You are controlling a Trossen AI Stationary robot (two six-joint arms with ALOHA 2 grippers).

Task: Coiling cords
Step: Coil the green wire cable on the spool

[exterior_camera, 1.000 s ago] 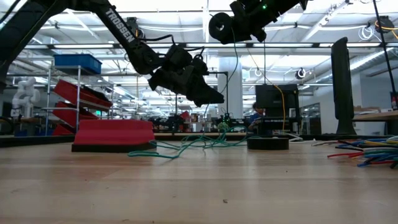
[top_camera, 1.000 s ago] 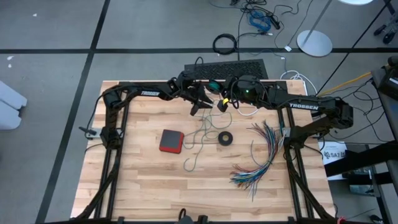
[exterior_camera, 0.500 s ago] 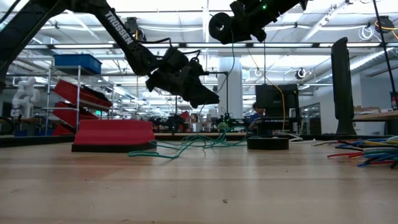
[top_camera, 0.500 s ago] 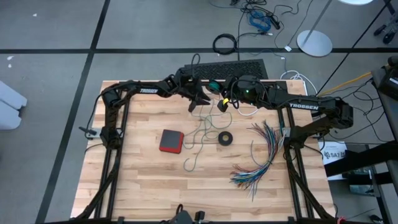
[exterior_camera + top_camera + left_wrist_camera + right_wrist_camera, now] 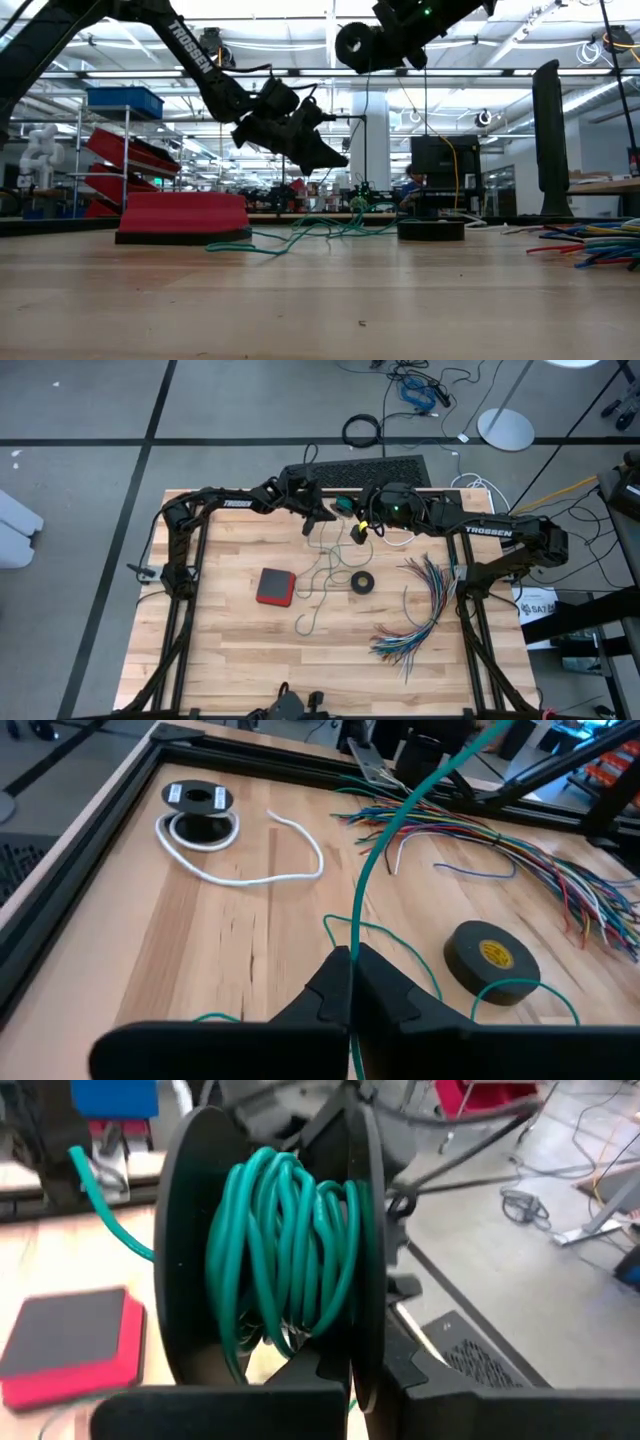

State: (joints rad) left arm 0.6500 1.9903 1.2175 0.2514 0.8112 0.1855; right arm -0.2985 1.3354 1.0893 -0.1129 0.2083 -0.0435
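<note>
The teal cord (image 5: 318, 585) lies in loose loops on the table's middle and rises to a black spool (image 5: 280, 1250) that carries several teal turns. My right gripper (image 5: 355, 1370) is shut on that spool, high over the far middle of the table (image 5: 355, 45). My left gripper (image 5: 322, 513) is just left of the spool and lower, shut on the teal cord (image 5: 375, 850). The white cord (image 5: 250, 875) lies slack on the wood at the far right, joined to a small round black-and-white piece (image 5: 197, 796). My left gripper pinches a single strand of the teal cord (image 5: 353, 948) between its two fingertips. The strand climbs from the fingers in a smooth curve toward the spool. My right gripper holds the spool by one flange's rim (image 5: 362, 1342). The spool is lifted clear of the table, its wound cord facing the wrist camera.
A red-and-black box (image 5: 275, 586) lies left of the cord loops and a black tape ring (image 5: 363, 582) lies right of them. A fan of multicoloured wires (image 5: 420, 610) covers the right side. A black textured mat lies on the floor beyond the far edge.
My left gripper has moved a little toward the table's far edge and has shut, taking hold of the teal cord. The spool stays in place.
</note>
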